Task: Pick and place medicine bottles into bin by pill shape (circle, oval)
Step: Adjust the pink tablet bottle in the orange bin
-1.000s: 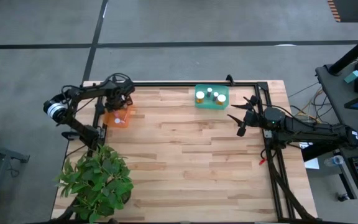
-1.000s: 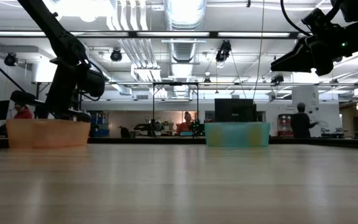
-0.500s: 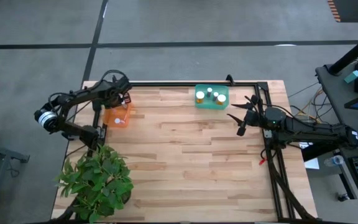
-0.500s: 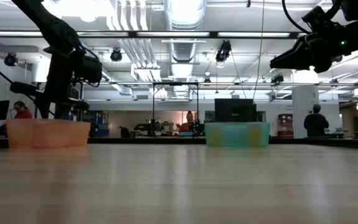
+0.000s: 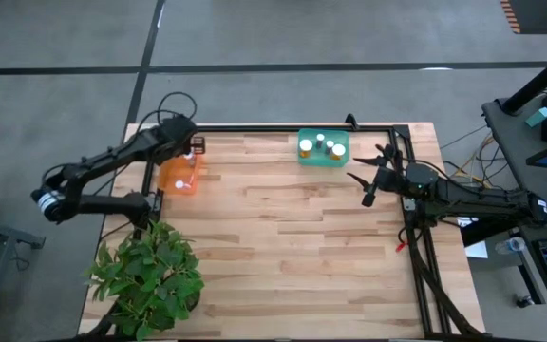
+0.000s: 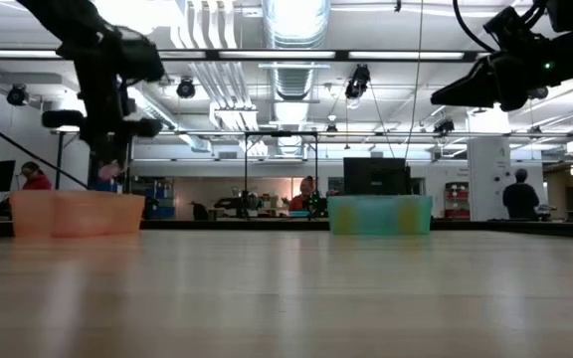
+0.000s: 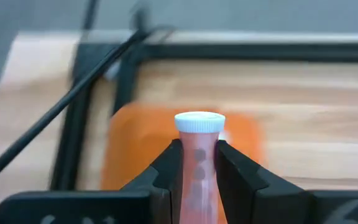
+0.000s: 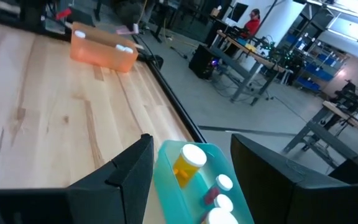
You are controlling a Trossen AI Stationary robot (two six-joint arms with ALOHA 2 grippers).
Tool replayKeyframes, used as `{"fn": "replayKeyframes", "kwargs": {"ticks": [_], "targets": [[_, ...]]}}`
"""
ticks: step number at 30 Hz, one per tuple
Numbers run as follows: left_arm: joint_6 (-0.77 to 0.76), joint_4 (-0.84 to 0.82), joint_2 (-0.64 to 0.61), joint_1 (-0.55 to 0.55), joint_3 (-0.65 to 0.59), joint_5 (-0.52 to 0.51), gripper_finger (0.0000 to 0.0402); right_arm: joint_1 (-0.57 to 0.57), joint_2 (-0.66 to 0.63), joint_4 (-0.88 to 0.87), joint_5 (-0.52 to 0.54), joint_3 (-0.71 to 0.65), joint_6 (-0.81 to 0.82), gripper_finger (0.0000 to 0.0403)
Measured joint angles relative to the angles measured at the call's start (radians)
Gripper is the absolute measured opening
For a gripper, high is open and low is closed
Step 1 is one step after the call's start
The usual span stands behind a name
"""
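Orange bin (image 7: 166,146) lies directly beneath your left tool (image 7: 196,163), which clamps an upright bottle (image 7: 198,163); right tool (image 5: 373,176) waits open.

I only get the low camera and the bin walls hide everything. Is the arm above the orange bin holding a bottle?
Observer: Yes. The left gripper is shut on a white-capped bottle, as its wrist camera shows.
Operator: Is anything inside the orange bin?
Observer: From above, at least one white cap shows inside the orange bin.
Operator: And the green one?
Observer: The green bin holds four white-capped bottles.
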Motion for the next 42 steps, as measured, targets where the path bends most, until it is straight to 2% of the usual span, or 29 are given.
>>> {"fn": "replayKeyframes", "kwargs": {"ticks": [6, 10, 14, 18, 27, 32, 36, 42], "targets": [[0.280, 0.277, -0.100, -0.150, -0.003, 0.040, 0.0059, 0.000, 0.000, 0.033, -0.019, 0.000, 0.082, 0.0203], [0.491, 0.538, -0.116, -0.271, -0.006, 0.138, 0.0059, 0.000, 0.010, 0.124, -0.115, -0.007, 0.159, 0.0203], [0.681, 0.832, -0.073, -0.389, -0.006, 0.256, 0.0059, 0.000, 0.065, 0.244, -0.192, -0.020, 0.209, 0.0203], [0.811, 1.088, 0.020, -0.492, -0.007, 0.332, 0.0059, 0.000, 0.155, 0.351, -0.200, -0.035, 0.215, 0.0203], [0.866, 1.578, 0.315, -0.574, -0.006, 0.563, 0.0059, 0.000, 0.361, 0.581, -0.201, -0.024, 0.194, 0.0203], [0.864, 1.756, 0.441, -0.576, -0.002, 0.584, 0.0059, 0.000, 0.443, 0.607, -0.201, 0.003, 0.194, 0.0203], [0.864, 1.848, 0.492, -0.576, -0.002, 0.623, 0.0059, 0.000, 0.496, 0.624, -0.201, 0.024, 0.193, 0.0203], [0.864, 1.862, 0.512, -0.576, -0.002, 0.660, 0.0059, 0.000, 0.571, 0.697, -0.204, 0.067, 0.204, 0.0203]]}}
